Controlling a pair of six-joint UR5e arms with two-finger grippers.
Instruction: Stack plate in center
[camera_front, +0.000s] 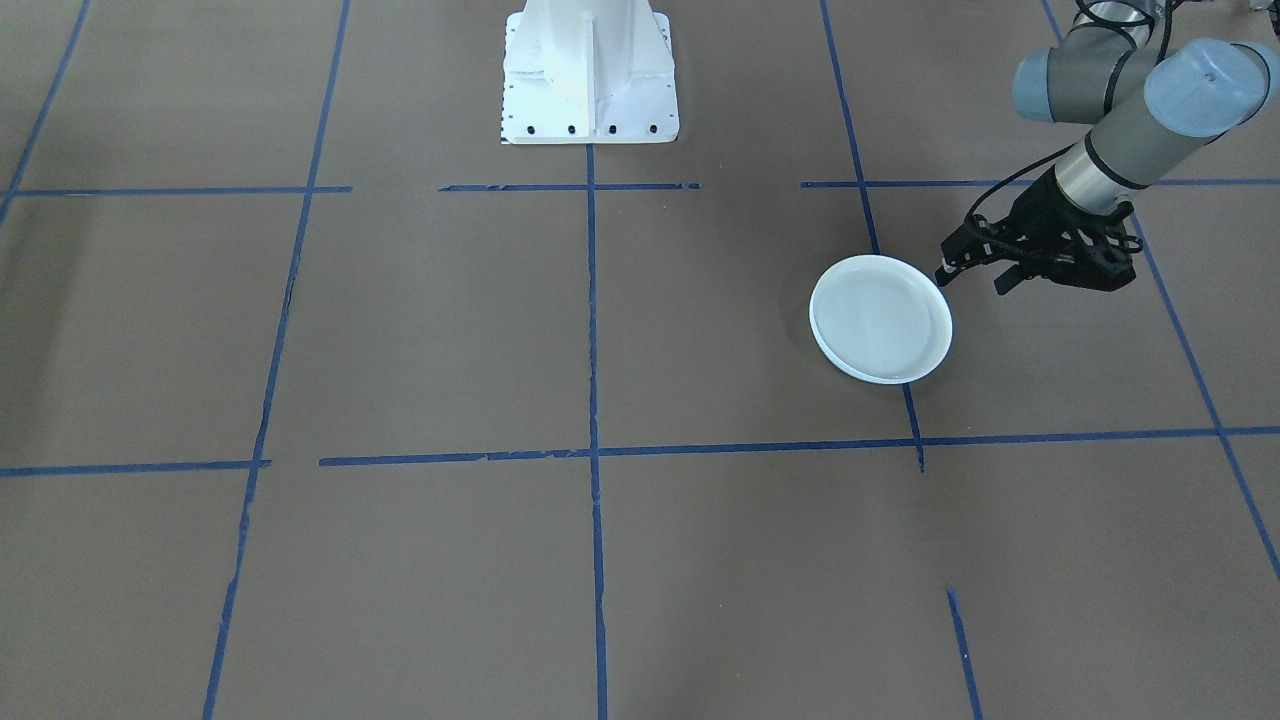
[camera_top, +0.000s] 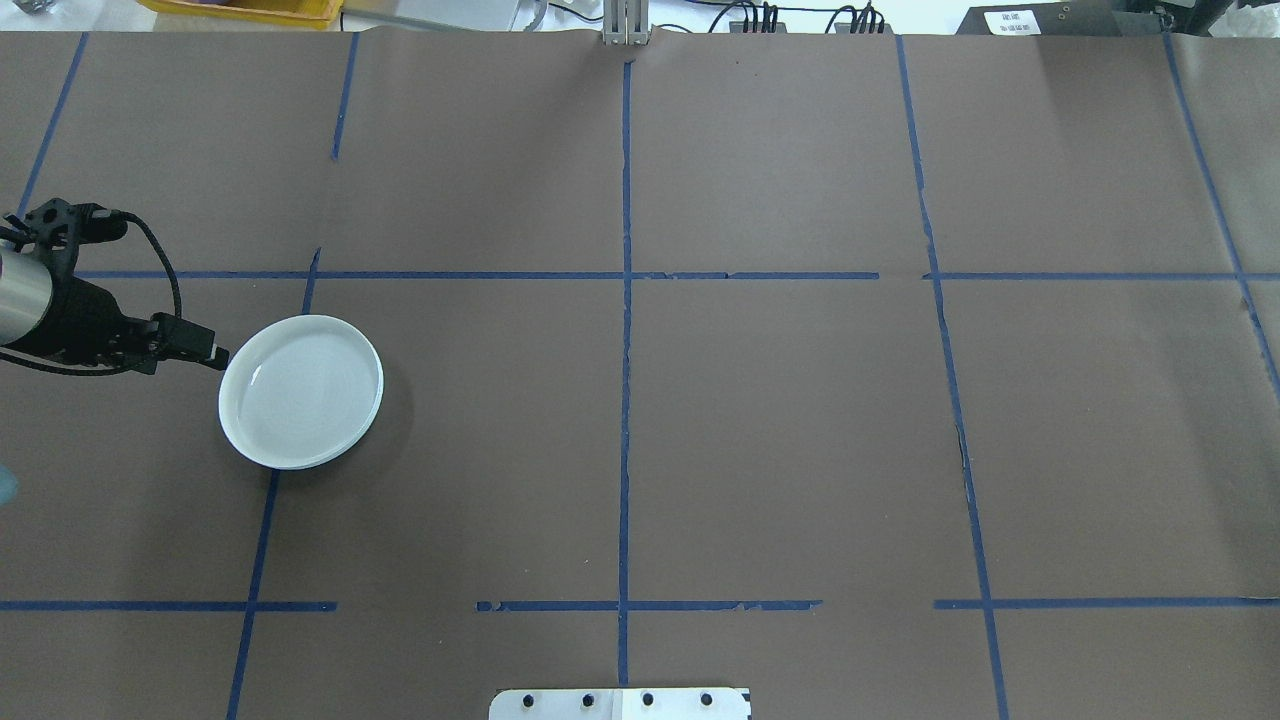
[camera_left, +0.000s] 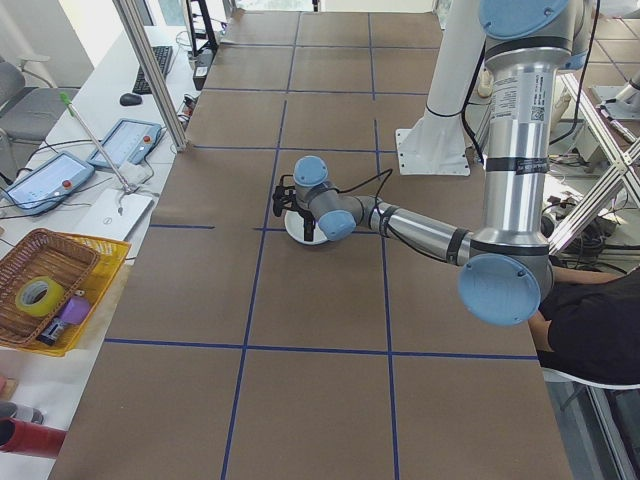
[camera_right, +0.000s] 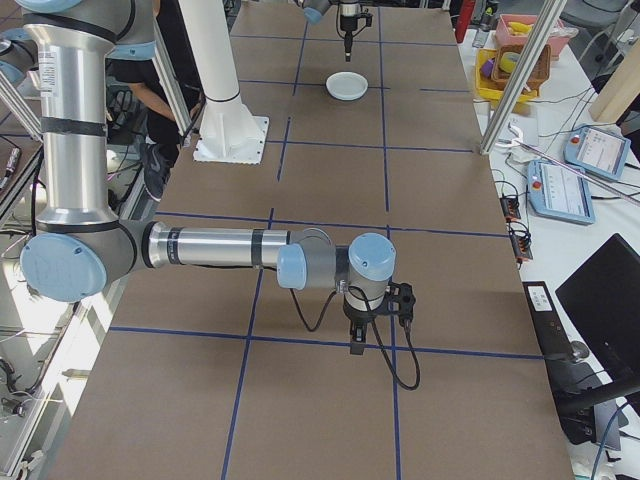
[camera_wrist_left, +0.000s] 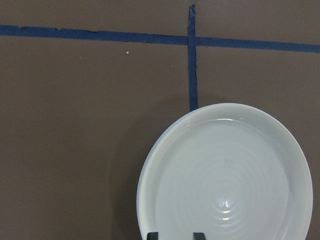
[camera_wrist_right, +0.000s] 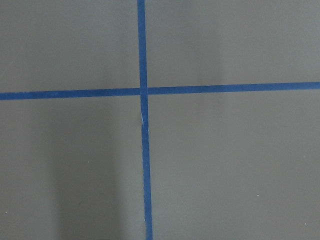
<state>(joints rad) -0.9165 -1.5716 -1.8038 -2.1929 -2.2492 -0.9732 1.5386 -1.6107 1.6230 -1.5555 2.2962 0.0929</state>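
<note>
**Stacking apparently done, or nearly so**

Shows just one pale plate (camera_top: 300, 392) with ripple rings, at nine o'clock from the middle of the table (camera_top: 760, 420) in the overhead view. Hints at more plates beneath through a doubled edge at its six o'clock rim; cannot confirm a blue one. Puts the left gripper (camera_top: 205, 352) just off the plate's ten o'clock rim, fingers parted, holding nothing. Leaves the right gripper (camera_right: 357, 345) well apart over bare table; cannot tell whether open or closed. Probably leaves little beyond pulling the arm away
</note>
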